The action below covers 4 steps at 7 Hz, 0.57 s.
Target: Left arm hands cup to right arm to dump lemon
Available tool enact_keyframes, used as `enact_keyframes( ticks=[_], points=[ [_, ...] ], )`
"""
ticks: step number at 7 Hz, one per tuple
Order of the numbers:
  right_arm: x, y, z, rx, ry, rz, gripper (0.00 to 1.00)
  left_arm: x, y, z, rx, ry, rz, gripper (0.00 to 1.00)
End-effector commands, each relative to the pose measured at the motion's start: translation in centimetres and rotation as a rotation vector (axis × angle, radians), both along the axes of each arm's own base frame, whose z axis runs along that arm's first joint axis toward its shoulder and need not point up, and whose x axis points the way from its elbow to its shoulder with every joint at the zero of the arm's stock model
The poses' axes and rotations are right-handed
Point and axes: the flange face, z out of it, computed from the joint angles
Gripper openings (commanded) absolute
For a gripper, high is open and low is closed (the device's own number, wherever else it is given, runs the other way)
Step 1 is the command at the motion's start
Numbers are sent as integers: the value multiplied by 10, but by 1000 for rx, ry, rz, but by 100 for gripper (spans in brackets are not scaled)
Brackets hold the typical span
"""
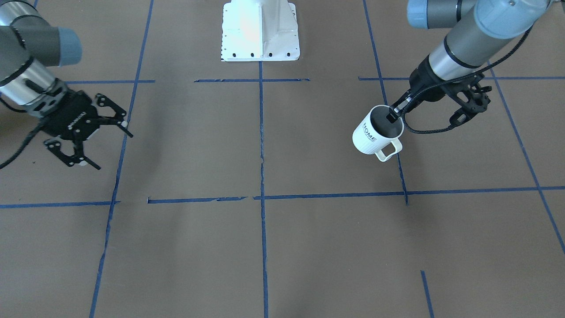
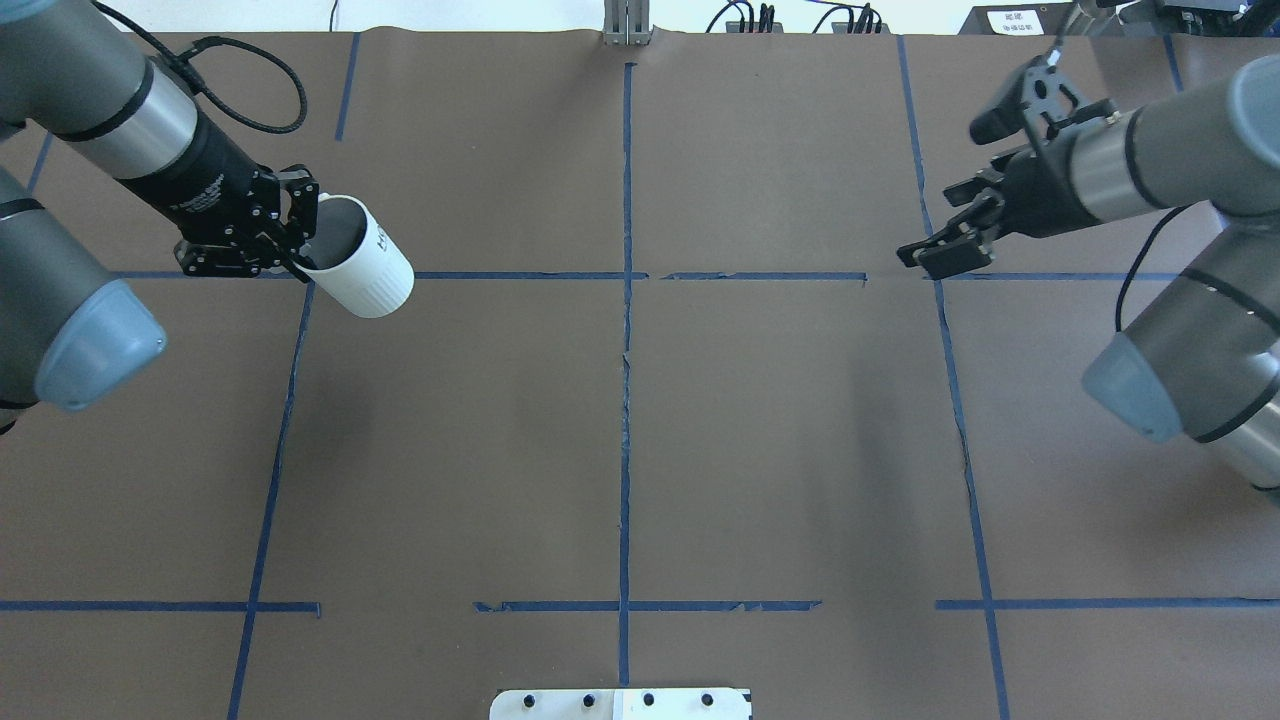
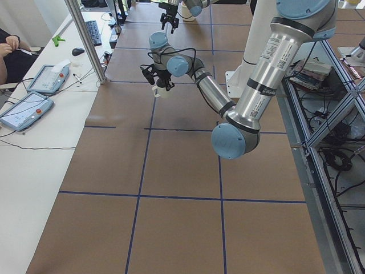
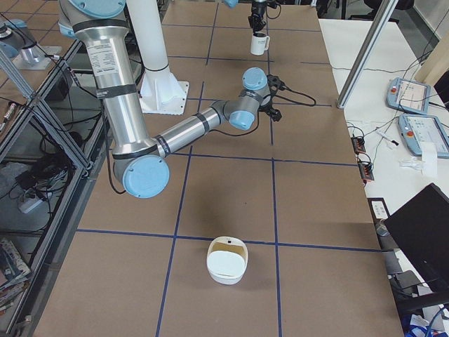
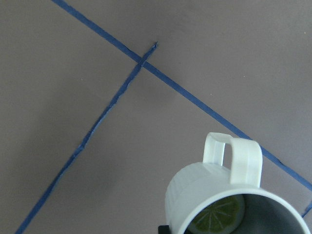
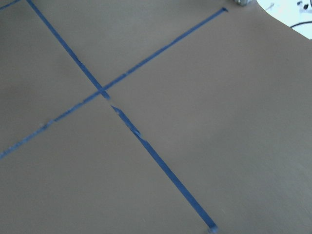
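Note:
My left gripper (image 1: pixel 394 115) is shut on the rim of the cup (image 1: pixel 373 136), a white mug with "HOME" lettering and a squared handle. One finger is inside the mug. It holds the cup tilted above the table on my left side, as the overhead view also shows for the gripper (image 2: pixel 300 260) and cup (image 2: pixel 362 268). In the left wrist view the lemon (image 5: pixel 218 214) lies inside the cup (image 5: pixel 204 190), yellow-green. My right gripper (image 1: pixel 112 150) is open and empty, far from the cup across the table; it also shows in the overhead view (image 2: pixel 945 195).
A white bowl (image 4: pixel 226 261) sits on the brown table at my right end. The white robot base plate (image 1: pixel 260 31) stands at the middle of my side. Blue tape lines (image 2: pixel 626 300) grid the table. Tablets (image 3: pixel 25 105) lie on a side table.

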Motion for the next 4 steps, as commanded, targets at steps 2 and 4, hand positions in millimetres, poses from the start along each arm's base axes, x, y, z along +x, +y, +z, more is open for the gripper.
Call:
enact_keyframes(
  ticks=[2, 4],
  points=[
    [-126, 79, -77, 221, -223, 144, 99, 54, -22, -38, -96, 4, -29, 0],
    [-177, 131, -99, 188, -366, 250, 99, 76, -29, -69, -157, 20, -67, 0]
  ],
)
